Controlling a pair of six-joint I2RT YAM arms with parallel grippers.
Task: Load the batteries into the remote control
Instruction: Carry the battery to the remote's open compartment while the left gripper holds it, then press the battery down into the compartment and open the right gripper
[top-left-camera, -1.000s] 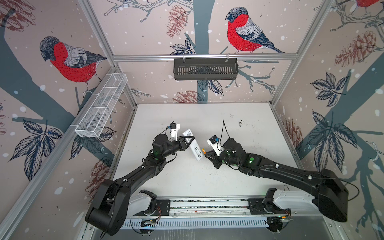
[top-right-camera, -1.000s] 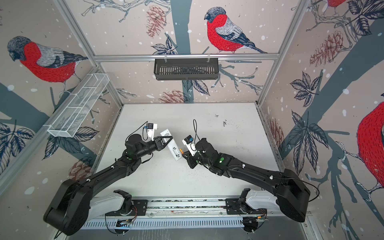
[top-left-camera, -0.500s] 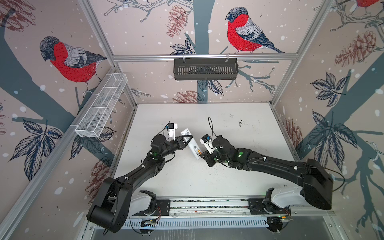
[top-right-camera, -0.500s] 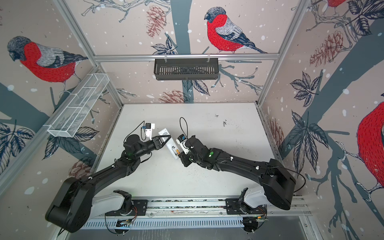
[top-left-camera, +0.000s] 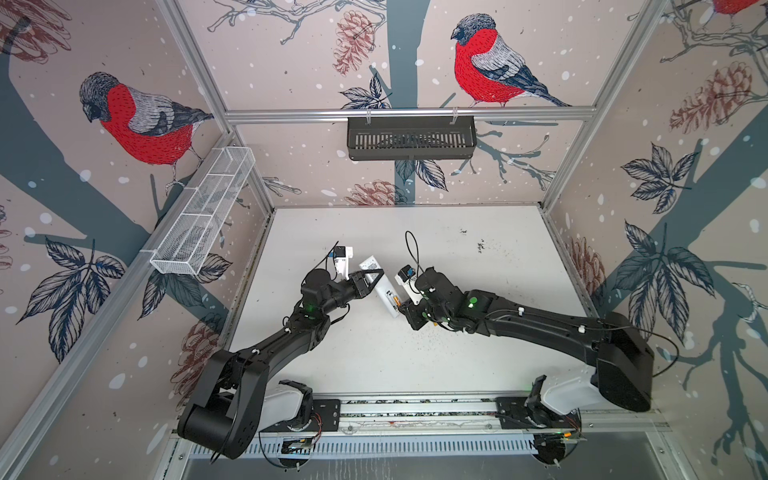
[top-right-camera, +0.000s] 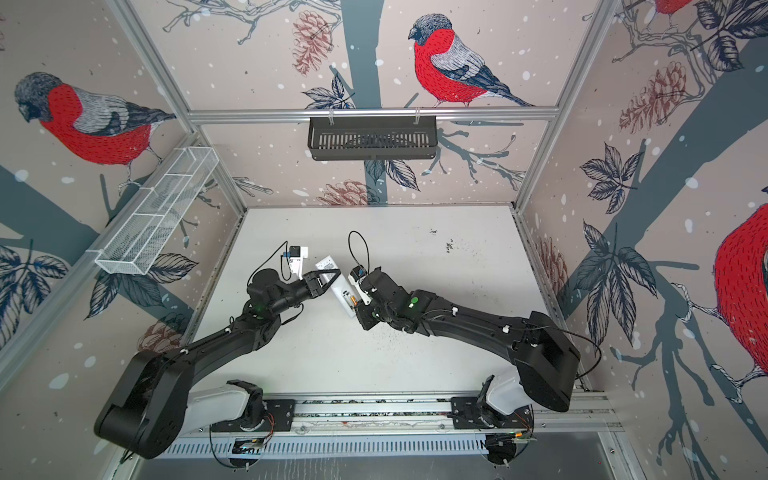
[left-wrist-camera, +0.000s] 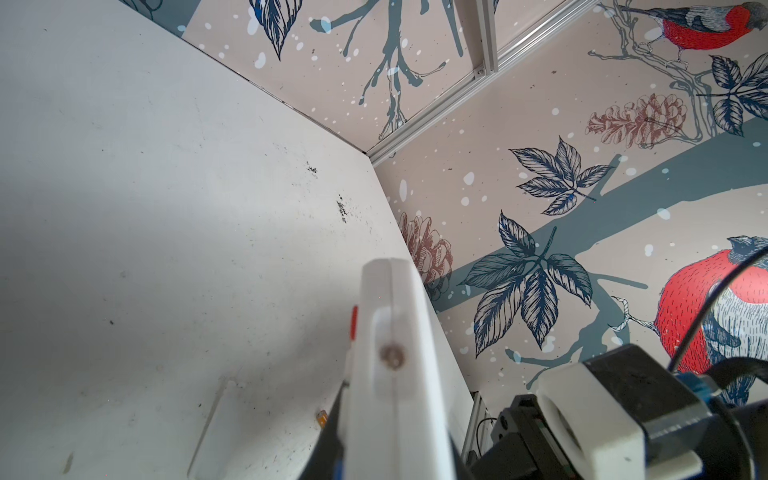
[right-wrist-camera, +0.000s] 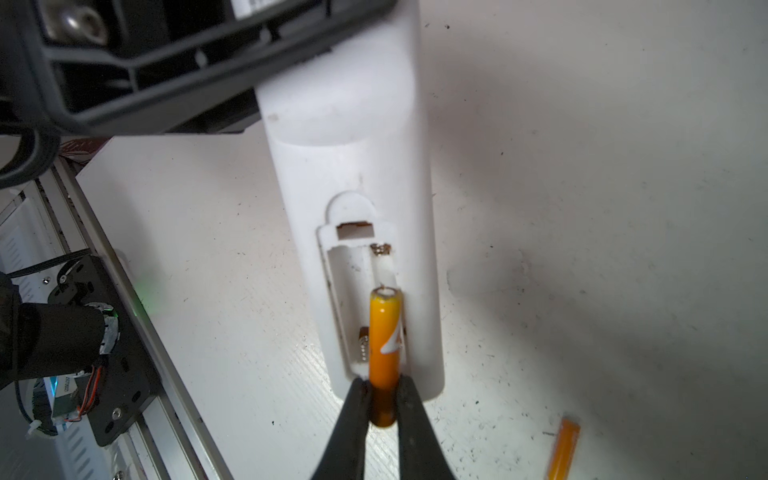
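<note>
Enclosed cell. Walls (top-left-camera: 291, 62) papered beige with red bullfinches (top-left-camera: 486, 70), pine cones, dark leaves and grey-blue branches. Aluminium profile frame (top-left-camera: 395, 113) runs along the corners and across the back. Black slotted basket (top-left-camera: 411, 137) hangs off the back bar, white wire-mesh basket (top-left-camera: 199, 220) sits on the left wall. White table (top-left-camera: 374, 365), scuffed, dark specks (top-left-camera: 480, 247) towards the back right. Metal rail (top-left-camera: 415, 409) along the front edge. Light even and diffuse.

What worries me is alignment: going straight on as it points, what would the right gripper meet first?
Likely the remote: the battery in the right gripper points along the open bay toward its far end, though depth is unclear.
</note>
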